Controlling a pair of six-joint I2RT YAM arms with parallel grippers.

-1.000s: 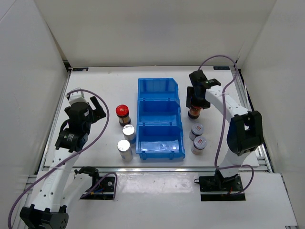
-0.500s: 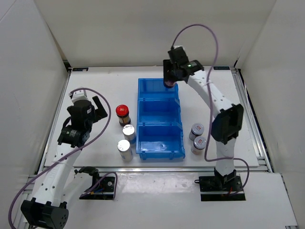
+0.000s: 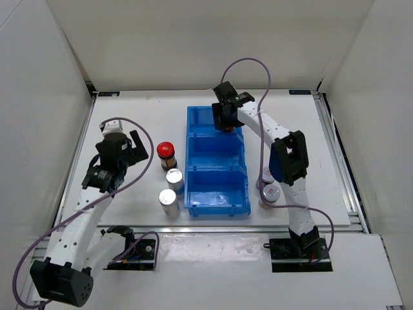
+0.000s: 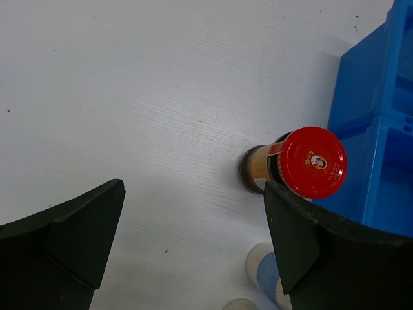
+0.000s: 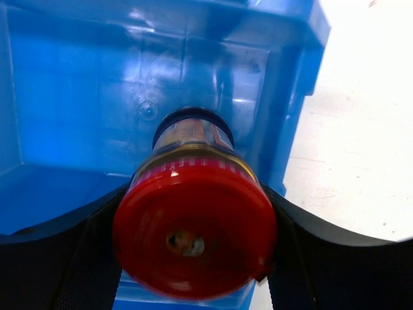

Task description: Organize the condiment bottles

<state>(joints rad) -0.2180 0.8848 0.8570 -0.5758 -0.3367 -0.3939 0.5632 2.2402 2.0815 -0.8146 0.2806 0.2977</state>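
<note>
Your first red-cap jar (image 5: pixel 193 239) hangs upright between the right fingers (image 5: pixel 335 271), top centre overhead. Second red-cap jar (image 3: pixel 166 154) stands left of centre, two silver-top jars (image 3: pixel 174 179) below it; two grey-lid jars (image 3: pixel 270 194) right of centre.

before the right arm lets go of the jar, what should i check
1. Grip: the right hand is shut on the red-capped jar: ok.
2. Position: the jar hangs over the far compartment of the blue bin: ok.
3. Jar's base resting on the compartment floor: cannot tell.
4. No other jar shows in that compartment: ok.
5. The left hand is open over the table, outside the bin, near the second red-capped jar: ok.
</note>
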